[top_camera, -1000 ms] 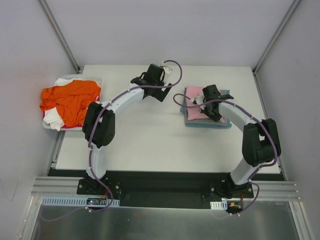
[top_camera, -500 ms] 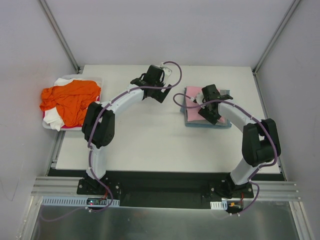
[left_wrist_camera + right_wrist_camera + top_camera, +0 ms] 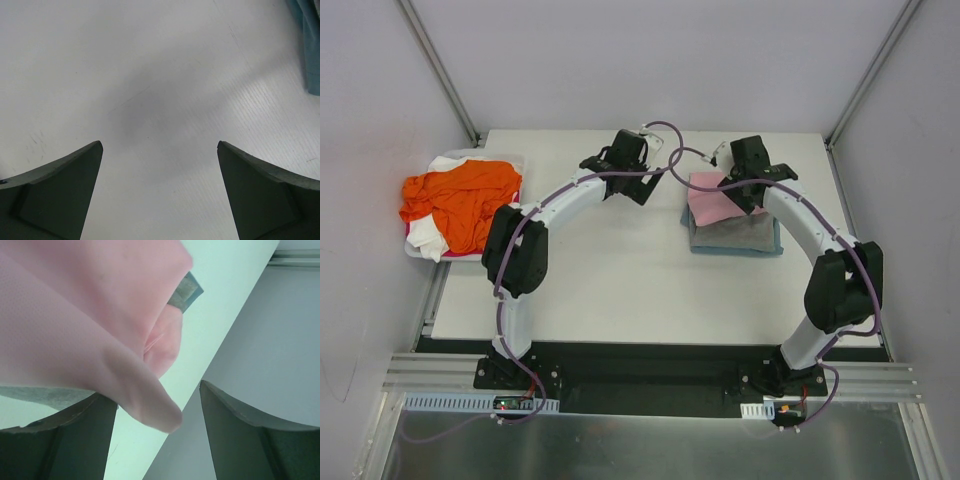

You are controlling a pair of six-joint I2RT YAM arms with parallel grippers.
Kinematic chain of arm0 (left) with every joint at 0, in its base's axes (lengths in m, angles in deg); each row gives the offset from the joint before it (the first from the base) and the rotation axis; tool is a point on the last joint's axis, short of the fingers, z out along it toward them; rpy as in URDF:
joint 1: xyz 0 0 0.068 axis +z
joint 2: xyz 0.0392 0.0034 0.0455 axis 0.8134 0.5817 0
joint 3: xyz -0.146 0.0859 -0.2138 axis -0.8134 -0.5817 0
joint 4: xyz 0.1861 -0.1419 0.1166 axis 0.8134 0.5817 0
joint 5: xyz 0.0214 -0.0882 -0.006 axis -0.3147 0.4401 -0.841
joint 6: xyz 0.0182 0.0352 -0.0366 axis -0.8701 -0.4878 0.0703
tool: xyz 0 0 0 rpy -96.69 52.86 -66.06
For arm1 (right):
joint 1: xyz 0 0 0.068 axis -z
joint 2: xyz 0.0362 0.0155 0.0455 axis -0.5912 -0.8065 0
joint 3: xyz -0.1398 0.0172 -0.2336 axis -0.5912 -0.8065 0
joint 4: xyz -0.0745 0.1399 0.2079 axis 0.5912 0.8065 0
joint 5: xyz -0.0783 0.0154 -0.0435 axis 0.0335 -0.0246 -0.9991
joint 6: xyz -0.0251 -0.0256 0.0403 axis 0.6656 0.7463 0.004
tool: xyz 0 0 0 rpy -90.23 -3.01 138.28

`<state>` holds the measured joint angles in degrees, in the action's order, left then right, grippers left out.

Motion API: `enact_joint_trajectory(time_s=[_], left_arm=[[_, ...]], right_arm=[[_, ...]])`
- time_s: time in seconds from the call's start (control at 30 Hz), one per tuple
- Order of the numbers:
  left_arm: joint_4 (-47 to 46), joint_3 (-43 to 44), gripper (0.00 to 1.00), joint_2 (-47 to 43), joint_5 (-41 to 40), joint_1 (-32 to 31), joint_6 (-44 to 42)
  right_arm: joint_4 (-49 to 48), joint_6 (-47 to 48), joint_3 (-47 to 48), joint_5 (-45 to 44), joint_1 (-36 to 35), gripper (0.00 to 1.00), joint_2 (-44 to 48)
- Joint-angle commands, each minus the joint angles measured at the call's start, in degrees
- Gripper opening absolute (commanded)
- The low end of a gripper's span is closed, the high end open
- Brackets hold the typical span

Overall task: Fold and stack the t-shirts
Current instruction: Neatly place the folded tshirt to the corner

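Observation:
A light pink t-shirt (image 3: 708, 200) lies on the back left part of a folded grey-blue t-shirt (image 3: 740, 234) at the table's right. My right gripper (image 3: 742, 190) hovers over the pile's back edge with its jaws apart. In the right wrist view a fold of the pink t-shirt (image 3: 100, 325) hangs in front of the right gripper (image 3: 157, 390) and drapes by its left finger, unpinched. My left gripper (image 3: 620, 152) stands open above bare table at back centre; nothing lies between the fingers of the left gripper (image 3: 160, 145). The orange t-shirt (image 3: 460, 200) and a white one (image 3: 428, 240) lie crumpled at left.
The orange and white shirts sit in a white tray (image 3: 415, 250) at the table's left edge. An edge of the grey-blue shirt (image 3: 312, 45) shows at the top right of the left wrist view. Grey walls close in the back and both sides.
My right gripper has opened and moved from over the pile toward the back. The pink shirt now covers less of the grey-blue one. The left arm has not moved.

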<state>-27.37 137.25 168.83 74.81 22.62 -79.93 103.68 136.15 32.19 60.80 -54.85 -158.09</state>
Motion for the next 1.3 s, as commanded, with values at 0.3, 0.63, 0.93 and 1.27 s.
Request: enact_joint_trajectory(time_s=[0.3, 0.63, 0.93, 1.27], left_arm=[[-1.0, 0.4, 0.99, -3.5, 0.5, 0.3, 0.7], [-0.9, 0.1, 0.99, -3.7, 0.7, 0.3, 0.9], [-1.0, -0.5, 0.99, -3.8, 1.0, 0.3, 1.1], [-1.0, -1.0, 0.99, -4.3, 0.6, 0.4, 0.9]], right_arm=[[3.7, -0.6, 2.3, -1.2, -0.7, 0.69, 3.3], [5.6, -0.8, 5.7, -2.3, -2.0, 0.69, 4.7], [7.7, -1.3, 8.2, -3.4, -5.6, 0.7, 6.0], [0.6, 0.7, 6.8, -3.9, -4.4, 0.7, -0.8]])
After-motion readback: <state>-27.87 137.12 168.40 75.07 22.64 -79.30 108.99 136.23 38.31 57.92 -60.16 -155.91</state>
